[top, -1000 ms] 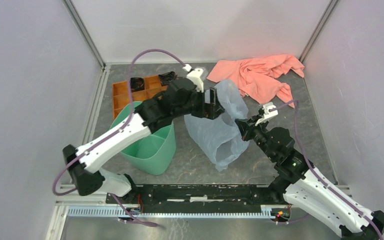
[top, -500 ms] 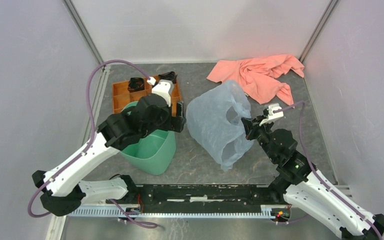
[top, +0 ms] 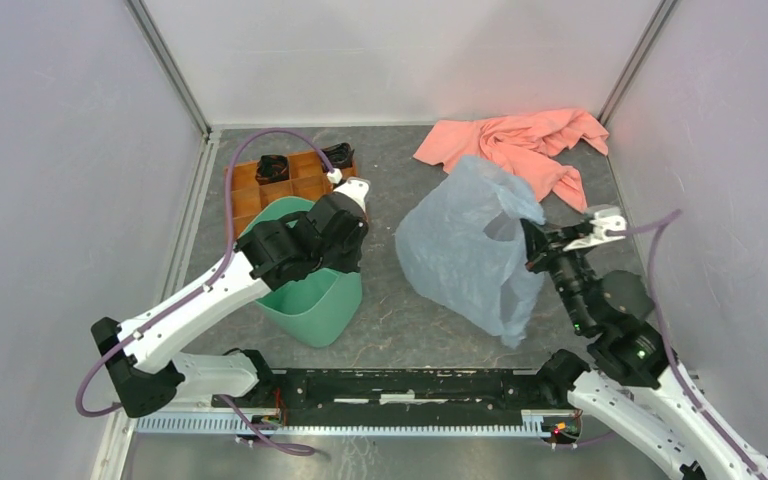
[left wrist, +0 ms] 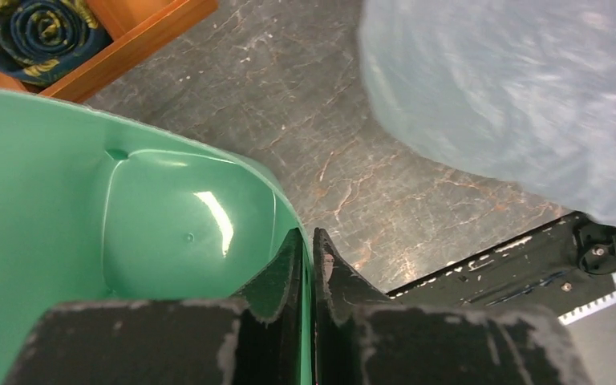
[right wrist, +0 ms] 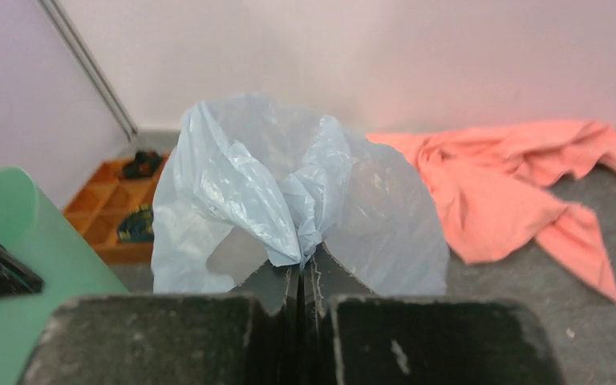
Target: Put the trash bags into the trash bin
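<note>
1. Top view:
   - The trash bin [top: 315,305] stands on the left half of the tabletop [top: 400,335], close to the left edge. The orange tray [top: 280,185] is just behind it, toward the far-left corner.
   - The left pincer [top: 353,257] is on the bin's right-hand rim.
   - The trash bag [top: 465,255] is right of centre, apart from the bin, with bare tabletop between them.
   - The right pincer [top: 530,240] grips the bag at its upper right edge, and the film sags below it. I cannot tell whether the bag's lower end touches the tabletop.
   - A salmon cloth [top: 510,150] lies crumpled in the far-right corner.
2. Left wrist view:
   - The left pincer [left wrist: 313,249] is clenched on the bin [left wrist: 152,216] wall, with one finger inside and one outside, and the green rim pinched between them.
   - The bag [left wrist: 513,96] is blurred at upper right, clear of the bin.
   - A tray [left wrist: 128,48] corner shows at top left with a dark rolled item [left wrist: 32,28] in a compartment.
3. Right wrist view:
   - The right pincer [right wrist: 301,269] is clamped tight on a gathered pleat of the bag [right wrist: 289,176], which billows up beyond the tips.
   - The cloth [right wrist: 513,176] lies behind on the right.
   - The bin [right wrist: 16,233] and tray [right wrist: 112,208] are on the left.
</note>
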You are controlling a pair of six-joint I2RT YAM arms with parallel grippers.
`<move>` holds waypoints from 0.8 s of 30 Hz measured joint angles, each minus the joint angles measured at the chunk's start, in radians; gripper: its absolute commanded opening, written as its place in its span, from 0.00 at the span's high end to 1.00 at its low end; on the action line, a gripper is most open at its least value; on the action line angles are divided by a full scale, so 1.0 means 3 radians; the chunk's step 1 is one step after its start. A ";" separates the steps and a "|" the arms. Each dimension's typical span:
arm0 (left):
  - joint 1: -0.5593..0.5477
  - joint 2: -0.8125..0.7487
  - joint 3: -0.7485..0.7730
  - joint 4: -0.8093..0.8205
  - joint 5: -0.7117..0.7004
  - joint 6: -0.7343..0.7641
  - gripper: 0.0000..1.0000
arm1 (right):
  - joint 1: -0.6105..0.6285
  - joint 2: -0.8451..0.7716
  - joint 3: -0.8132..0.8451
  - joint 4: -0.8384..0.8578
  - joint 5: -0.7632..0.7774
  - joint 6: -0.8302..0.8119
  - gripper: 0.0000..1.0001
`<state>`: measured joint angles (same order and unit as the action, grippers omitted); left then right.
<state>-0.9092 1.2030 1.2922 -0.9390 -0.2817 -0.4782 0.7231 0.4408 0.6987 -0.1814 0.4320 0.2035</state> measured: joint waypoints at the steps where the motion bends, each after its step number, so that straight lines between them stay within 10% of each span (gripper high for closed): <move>1: 0.0001 -0.0001 0.0000 0.0025 0.0018 0.0000 0.95 | 0.0000 -0.0051 0.0075 0.0010 0.0023 -0.0042 1.00; 15: -0.0135 0.1022 0.0621 0.0810 0.0580 -0.0003 0.93 | 0.0000 -0.0043 0.0730 0.0022 0.0058 -0.0367 1.00; 24: -0.0365 0.1470 0.1082 0.1011 0.0865 -0.0010 0.46 | 0.0000 -0.0008 0.1147 0.0025 -0.0043 -0.0408 0.99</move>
<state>-1.0187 1.6440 1.6169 -0.6357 -0.0223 -0.4812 0.7231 0.4385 1.0428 -0.1738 0.4191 0.0811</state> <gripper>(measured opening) 0.388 0.012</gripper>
